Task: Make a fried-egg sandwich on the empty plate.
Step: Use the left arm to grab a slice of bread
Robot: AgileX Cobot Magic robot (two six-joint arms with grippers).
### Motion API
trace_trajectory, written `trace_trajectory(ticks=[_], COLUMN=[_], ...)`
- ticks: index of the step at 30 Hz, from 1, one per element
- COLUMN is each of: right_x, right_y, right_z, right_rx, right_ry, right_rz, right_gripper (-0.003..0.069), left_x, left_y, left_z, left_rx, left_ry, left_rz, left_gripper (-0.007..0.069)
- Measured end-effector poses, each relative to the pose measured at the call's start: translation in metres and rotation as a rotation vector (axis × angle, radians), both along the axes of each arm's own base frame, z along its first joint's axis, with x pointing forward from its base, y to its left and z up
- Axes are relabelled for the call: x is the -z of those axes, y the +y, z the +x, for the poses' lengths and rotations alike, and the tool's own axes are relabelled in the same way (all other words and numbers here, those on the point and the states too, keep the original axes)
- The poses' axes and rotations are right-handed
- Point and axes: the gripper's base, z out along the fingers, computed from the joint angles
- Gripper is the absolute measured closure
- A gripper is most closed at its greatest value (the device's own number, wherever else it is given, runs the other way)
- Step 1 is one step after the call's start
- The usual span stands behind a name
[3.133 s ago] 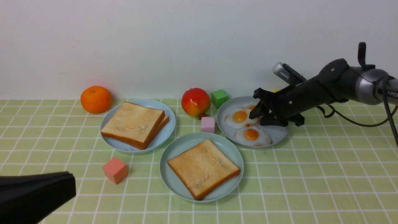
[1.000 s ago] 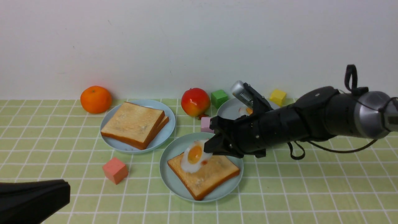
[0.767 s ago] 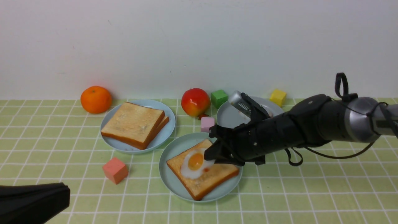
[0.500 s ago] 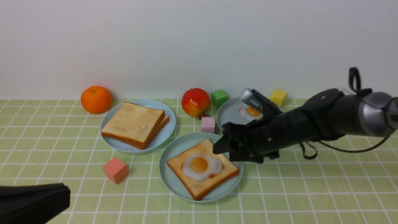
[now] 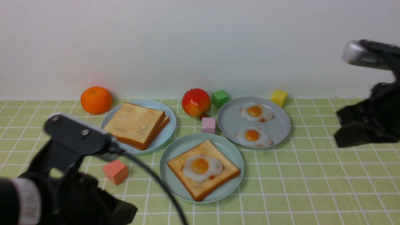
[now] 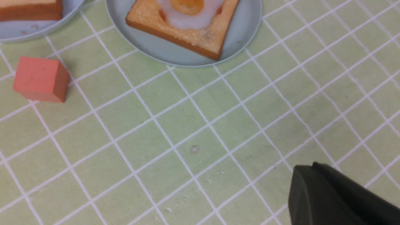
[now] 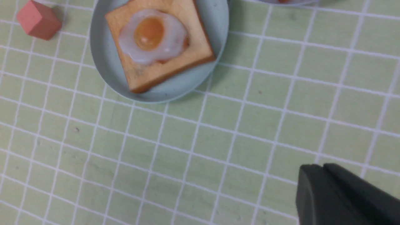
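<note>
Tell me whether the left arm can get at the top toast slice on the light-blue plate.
Probably yes. The left arm is on that side, nothing lies on the top toast slice, and the salmon cube sits apart from it.

Bright even light, soft shadows.

Your mint-green plate (image 5: 171, 181) holds one golden toast slice (image 5: 201, 189) lying flat, with a fried egg (image 5: 202, 167) yolk-up on top. The spare toast slices (image 5: 132, 123) sit stacked nearby, back left.
</note>
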Motion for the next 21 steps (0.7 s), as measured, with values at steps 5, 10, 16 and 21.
trace_trajectory(ticks=[5, 10, 16, 21], right_x=[-0.033, -0.046, -0.05, -0.047], right_y=[-0.015, -0.028, -0.037, -0.037], right_z=[-0.078, -0.146, -0.185, -0.183], right_rx=[0.019, 0.028, 0.047, 0.047], right_ry=[-0.197, -0.391, -0.542, -0.527], right_rz=[0.017, 0.029, 0.017, 0.015], right_gripper=[0.0656, 0.0656, 0.0656, 0.0654], left_x=[0.0, -0.001, 0.018, 0.041], left_y=[-0.029, -0.024, -0.013, -0.015], left_z=[0.051, 0.117, 0.193, 0.231], left_rx=[-0.04, -0.126, -0.194, -0.188], left_ry=[0.029, 0.021, 0.058, 0.056], left_rz=[0.082, 0.12, 0.135, 0.21], left_gripper=[0.0638, 0.0638, 0.0638, 0.0629])
